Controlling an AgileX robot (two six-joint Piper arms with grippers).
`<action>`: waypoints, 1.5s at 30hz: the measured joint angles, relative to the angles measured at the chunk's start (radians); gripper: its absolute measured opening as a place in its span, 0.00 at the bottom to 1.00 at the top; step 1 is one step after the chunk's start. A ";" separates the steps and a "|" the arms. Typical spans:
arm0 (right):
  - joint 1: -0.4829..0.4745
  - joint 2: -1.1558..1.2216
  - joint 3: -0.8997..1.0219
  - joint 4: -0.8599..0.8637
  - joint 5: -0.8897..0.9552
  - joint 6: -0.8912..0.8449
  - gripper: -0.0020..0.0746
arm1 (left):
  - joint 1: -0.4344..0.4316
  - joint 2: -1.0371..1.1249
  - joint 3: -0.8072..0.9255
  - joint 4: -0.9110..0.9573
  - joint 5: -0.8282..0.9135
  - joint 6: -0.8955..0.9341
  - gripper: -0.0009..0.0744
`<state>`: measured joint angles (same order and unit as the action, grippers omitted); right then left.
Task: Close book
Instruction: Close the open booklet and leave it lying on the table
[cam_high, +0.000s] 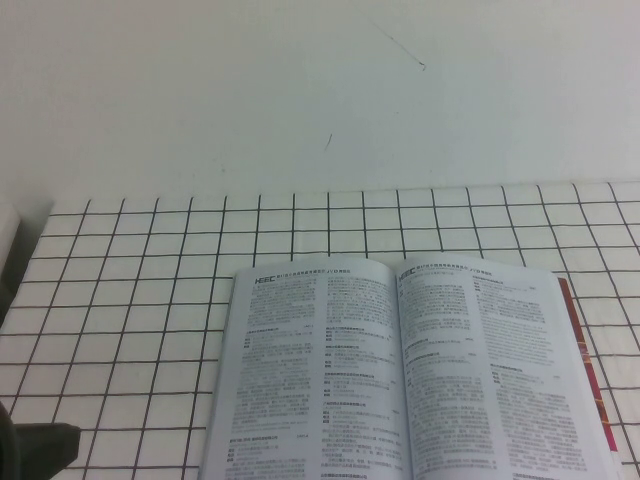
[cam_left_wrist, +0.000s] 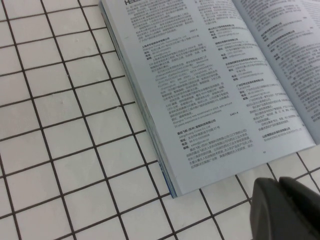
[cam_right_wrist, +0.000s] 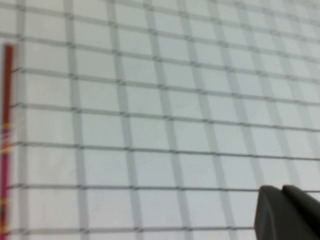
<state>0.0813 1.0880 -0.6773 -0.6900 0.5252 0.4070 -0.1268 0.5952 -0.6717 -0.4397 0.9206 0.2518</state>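
1. The book lies open and flat on the bench, right of the middle on the robot's near side. Its near edge is cut off by the bottom of the high view.
2. Both facing pages carry dense printed text in columns, with a bold heading at the far end of each page. The spine fold runs between them, away from the robot.
3. A strip of red cover shows past the outer edge of the right page. The left wrist view shows the stacked page edges along the book's left side, resting on the surface.
4. The bench is white, ruled with thin black lines into a grid of squares. It is bare around the book.
5. The left pincer hangs as a dark shape just off the book's near left corner, not touching it. I cannot tell whether it is open or closed, and it holds nothing visible.
6. The right pincer is over bare grid to the right of the book. Its state cannot be told either.
7. A dark part of the left arm shows at the near left corner of the high view.
8. Behind the bench rises a plain pale wall with two small dark marks.
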 joint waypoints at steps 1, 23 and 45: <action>0.011 0.010 -0.014 0.147 0.018 -0.095 0.02 | 0.000 0.004 0.000 0.000 -0.008 0.000 0.01; 0.176 0.275 -0.081 1.771 0.104 -1.499 0.02 | 0.000 0.110 0.000 0.047 -0.128 -0.178 0.01; 0.438 0.520 -0.379 1.032 0.149 -0.944 0.02 | 0.000 0.603 0.000 -0.247 -0.308 0.204 0.01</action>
<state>0.5188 1.6077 -1.0563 0.3416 0.6745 -0.5373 -0.1268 1.1978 -0.6717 -0.6870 0.6130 0.4558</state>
